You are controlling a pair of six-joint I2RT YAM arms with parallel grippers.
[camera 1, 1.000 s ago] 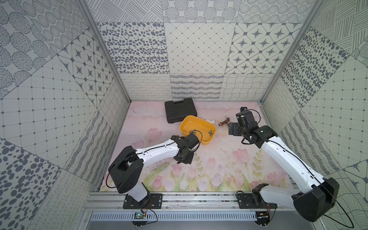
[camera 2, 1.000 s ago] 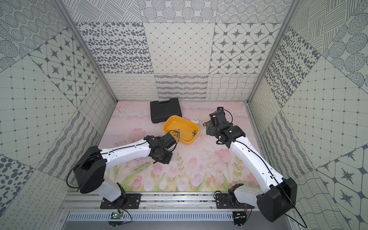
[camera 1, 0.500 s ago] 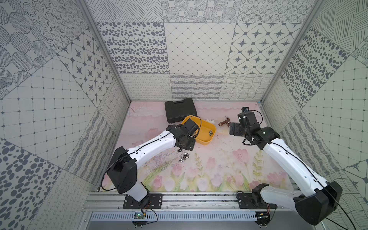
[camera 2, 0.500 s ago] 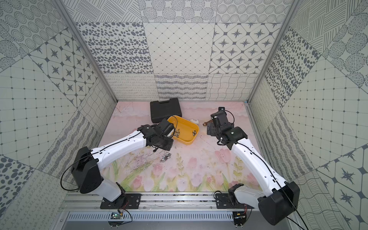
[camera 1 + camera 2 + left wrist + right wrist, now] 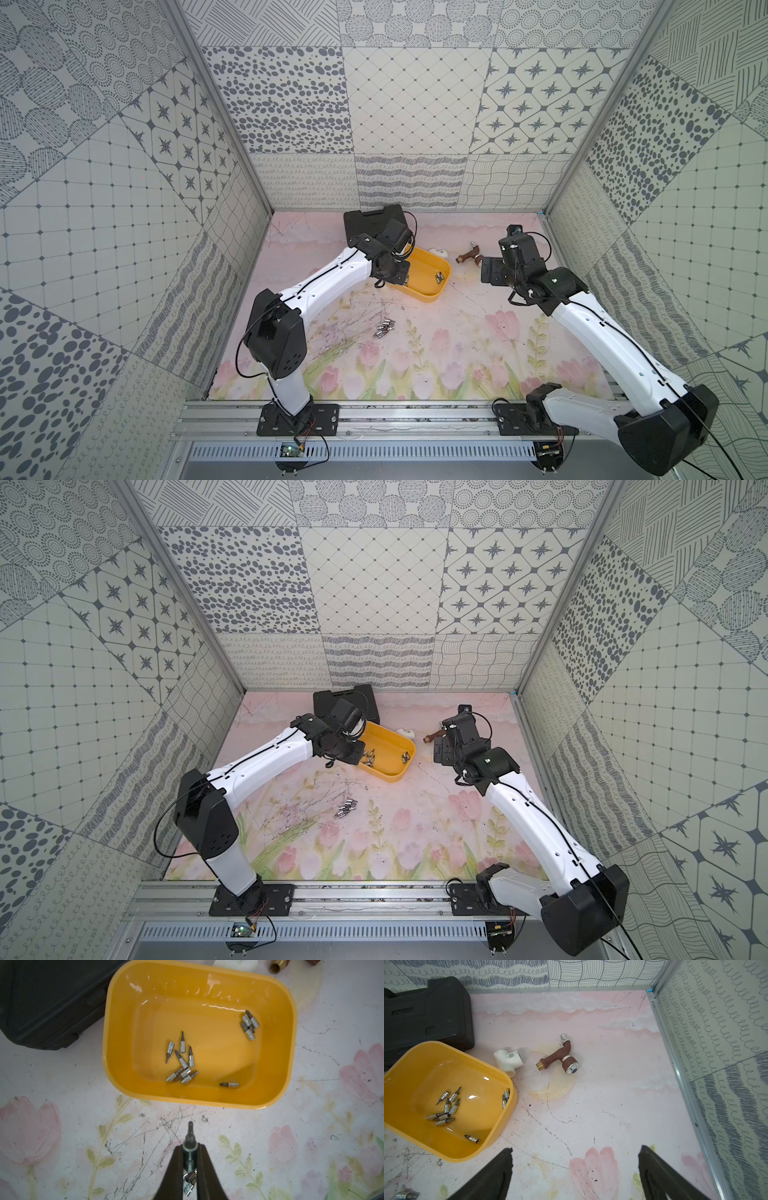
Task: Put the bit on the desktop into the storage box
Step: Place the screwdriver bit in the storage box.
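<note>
The yellow storage box (image 5: 420, 293) (image 5: 388, 772) lies at the back middle of the desktop, with several silver bits (image 5: 182, 1061) (image 5: 446, 1108) inside. My left gripper (image 5: 190, 1147) (image 5: 355, 754) is shut on one bit (image 5: 190, 1133), whose tip sticks out past the fingertips. It hovers over the floral mat just short of the box's (image 5: 207, 1103) near rim. A few loose bits (image 5: 384, 328) (image 5: 346, 808) remain on the desktop in front of the box. My right gripper (image 5: 575, 1159) (image 5: 488, 270) is open and empty, to the right of the box (image 5: 415, 1064).
A black tool case (image 5: 372, 218) (image 5: 41, 1001) sits behind the box against the back wall. A white pipe tee (image 5: 508, 1061) and a brown tap (image 5: 560, 1059) (image 5: 469, 254) lie right of the box. Patterned walls enclose three sides.
My left arm has lifted from the loose bits and swung back toward the box's near rim, carrying a bit. The loose bits now show uncovered. The right arm has hardly moved.
</note>
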